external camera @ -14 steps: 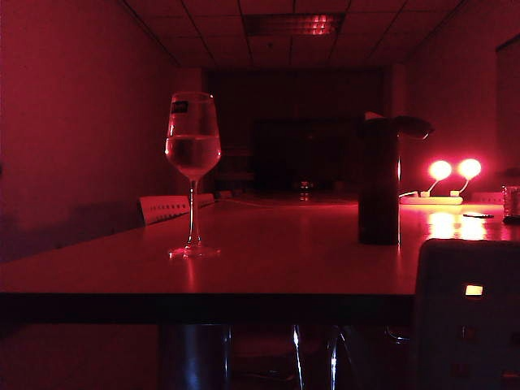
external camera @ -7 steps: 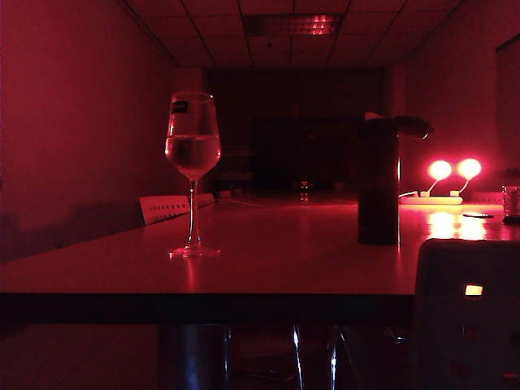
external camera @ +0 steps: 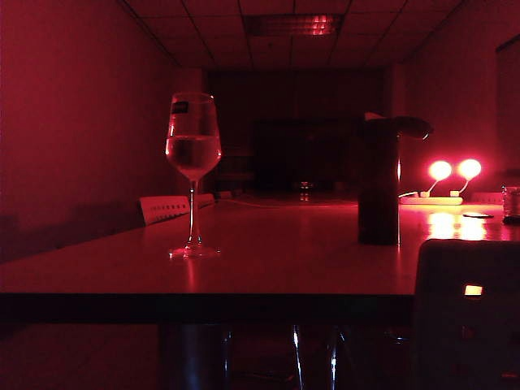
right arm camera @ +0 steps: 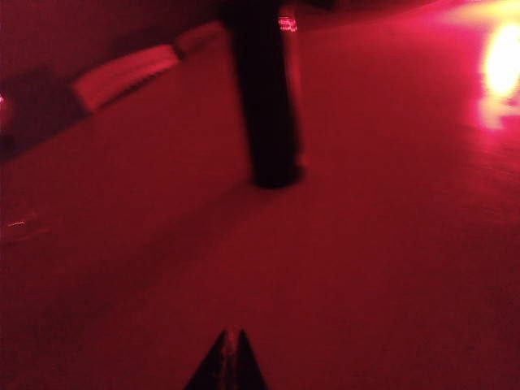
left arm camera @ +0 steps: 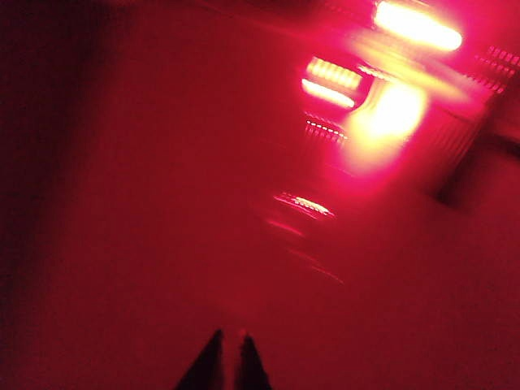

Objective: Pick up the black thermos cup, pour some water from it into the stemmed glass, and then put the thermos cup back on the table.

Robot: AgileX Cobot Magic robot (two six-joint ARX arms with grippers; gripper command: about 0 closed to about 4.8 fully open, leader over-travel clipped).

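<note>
The stemmed glass [external camera: 193,146] stands on the left part of the table [external camera: 284,260], its bowl partly filled with liquid. The black thermos cup [external camera: 379,183] stands upright to the right of it, its lid jutting sideways. Neither gripper shows in the exterior view. In the right wrist view my right gripper [right arm camera: 231,331] is shut and empty, low over the table, with the thermos cup [right arm camera: 264,97] well ahead of it. In the blurred left wrist view my left gripper [left arm camera: 231,335] is shut with nothing in it, over bare red-lit surface.
Two bright lamps [external camera: 455,169] glow at the table's far right, beside a small clear tumbler [external camera: 511,201]. A pale slotted object [external camera: 171,207] lies behind the glass. A dark chair back with square holes stands at the front right.
The glass and the thermos cup have stayed where they were. The light on the tabletop looks the same.
</note>
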